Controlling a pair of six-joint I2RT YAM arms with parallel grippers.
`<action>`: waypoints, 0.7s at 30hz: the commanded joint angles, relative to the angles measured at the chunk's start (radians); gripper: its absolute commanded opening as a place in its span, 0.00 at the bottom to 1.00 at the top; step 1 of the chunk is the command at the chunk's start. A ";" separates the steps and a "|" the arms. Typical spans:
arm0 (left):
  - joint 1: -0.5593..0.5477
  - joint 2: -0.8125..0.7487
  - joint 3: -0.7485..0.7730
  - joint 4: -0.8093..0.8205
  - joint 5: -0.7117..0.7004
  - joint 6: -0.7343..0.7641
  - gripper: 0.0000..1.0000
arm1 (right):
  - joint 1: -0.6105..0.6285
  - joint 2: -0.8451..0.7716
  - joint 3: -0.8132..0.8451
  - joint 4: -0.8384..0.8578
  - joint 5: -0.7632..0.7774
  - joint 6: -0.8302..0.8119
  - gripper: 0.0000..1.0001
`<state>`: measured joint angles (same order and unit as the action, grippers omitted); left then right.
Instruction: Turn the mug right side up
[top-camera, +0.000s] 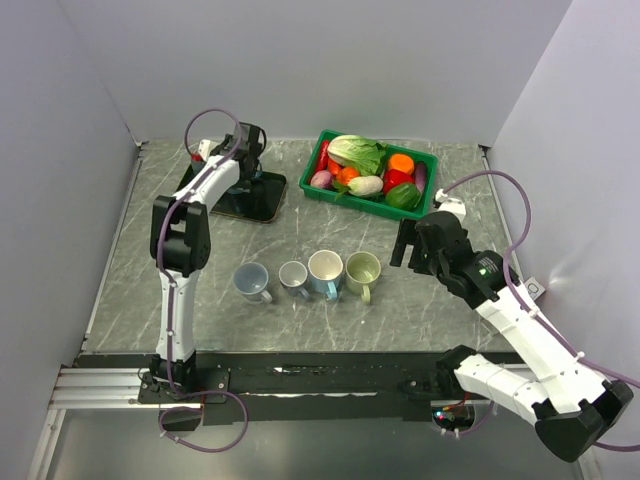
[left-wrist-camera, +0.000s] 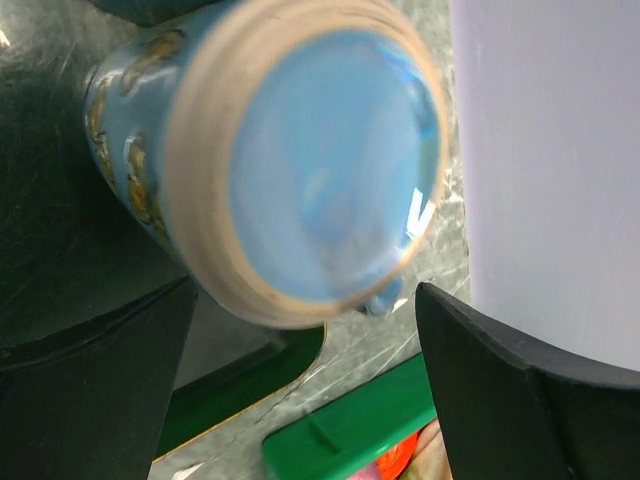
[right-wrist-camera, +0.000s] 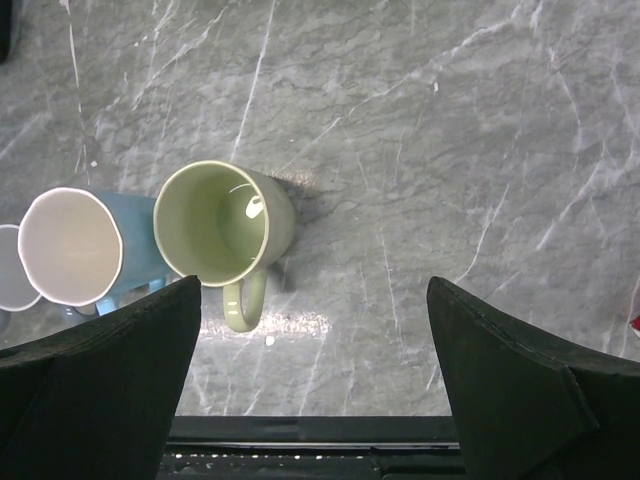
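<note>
Jaws open wide on left gripper (top-camera: 250, 150) and right gripper (right-wrist-camera: 315, 290), nothing gripped. Blue mug (left-wrist-camera: 320, 160) sits base-up just beyond left jaws.

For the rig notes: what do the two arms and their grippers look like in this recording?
Both have white tubular links and black joint housings: left arm, right arm. A thin purple cable loops off each. The left gripper and right gripper are black, with broad, flat fingers filling the wrist views' lower corners.
</note>
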<state>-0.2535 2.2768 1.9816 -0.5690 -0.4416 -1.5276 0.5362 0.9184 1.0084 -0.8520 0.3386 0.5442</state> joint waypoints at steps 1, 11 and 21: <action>0.014 0.026 0.031 -0.017 0.004 -0.112 0.96 | -0.015 -0.021 0.042 -0.009 0.013 -0.012 1.00; 0.037 0.035 0.017 -0.049 0.046 -0.135 0.99 | -0.042 -0.007 0.052 0.007 -0.001 -0.029 0.99; 0.037 -0.055 -0.099 -0.045 0.043 -0.065 0.82 | -0.053 -0.019 0.036 0.036 -0.023 -0.030 0.99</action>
<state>-0.2218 2.2791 1.9301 -0.5243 -0.3988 -1.6352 0.4923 0.9195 1.0153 -0.8524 0.3195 0.5247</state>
